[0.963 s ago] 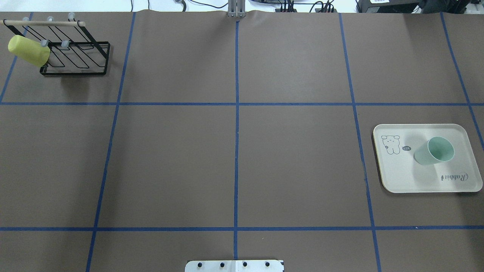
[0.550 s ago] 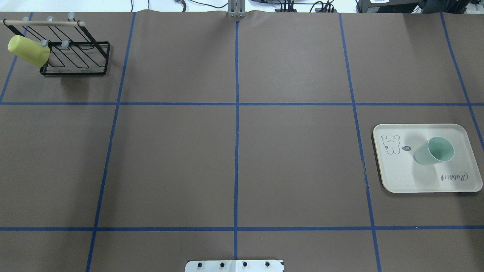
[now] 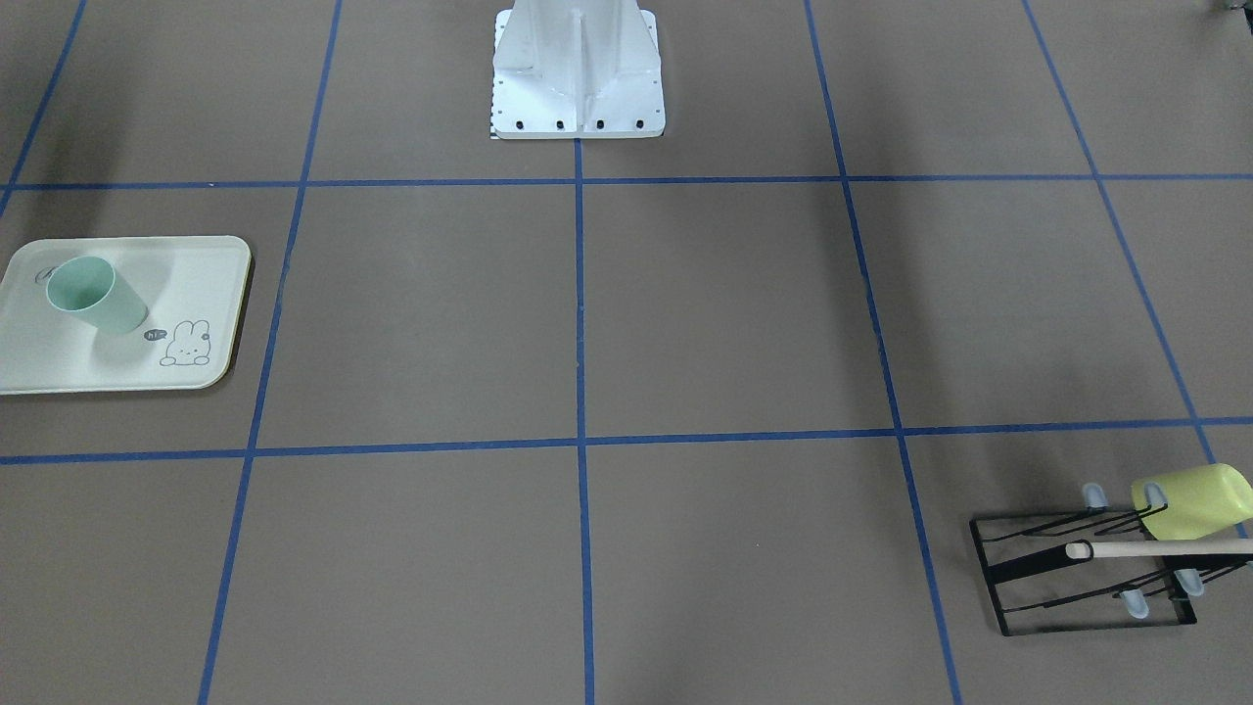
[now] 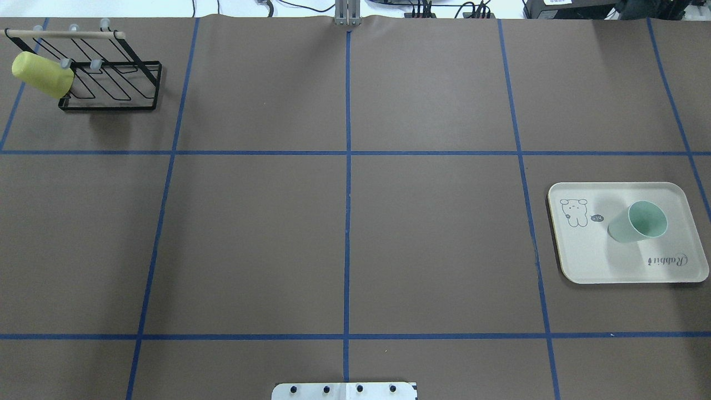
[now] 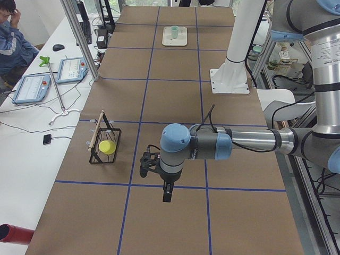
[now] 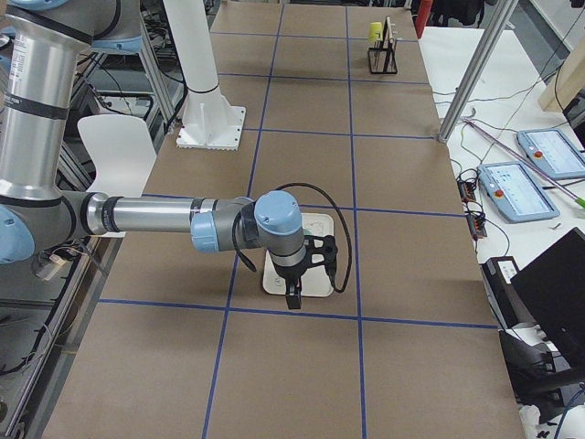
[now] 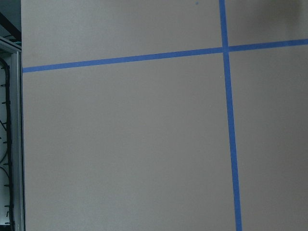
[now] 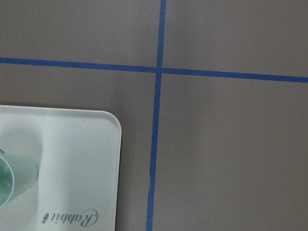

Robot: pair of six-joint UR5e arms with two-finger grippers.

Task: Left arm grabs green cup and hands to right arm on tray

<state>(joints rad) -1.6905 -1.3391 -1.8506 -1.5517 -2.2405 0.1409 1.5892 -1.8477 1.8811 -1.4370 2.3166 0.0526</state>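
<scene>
The pale green cup (image 4: 639, 222) stands upright on the cream tray (image 4: 589, 261) at the table's right side. Both also show in the front view, the cup (image 3: 93, 294) on the tray (image 3: 59, 367), and in the right wrist view, the cup (image 8: 9, 185) on the tray (image 8: 72, 159). My left gripper (image 5: 167, 194) shows only in the exterior left view, hanging over bare table; I cannot tell if it is open. My right gripper (image 6: 292, 300) shows only in the exterior right view, above the tray's near edge (image 6: 315, 283); I cannot tell its state. Neither touches the cup.
A black wire rack (image 4: 111, 83) holding a yellow-green cup (image 4: 41, 75) stands at the far left corner. The robot's white base (image 3: 578, 78) is at the near middle edge. A person (image 5: 13, 42) and tablets (image 5: 74, 69) are beside the table.
</scene>
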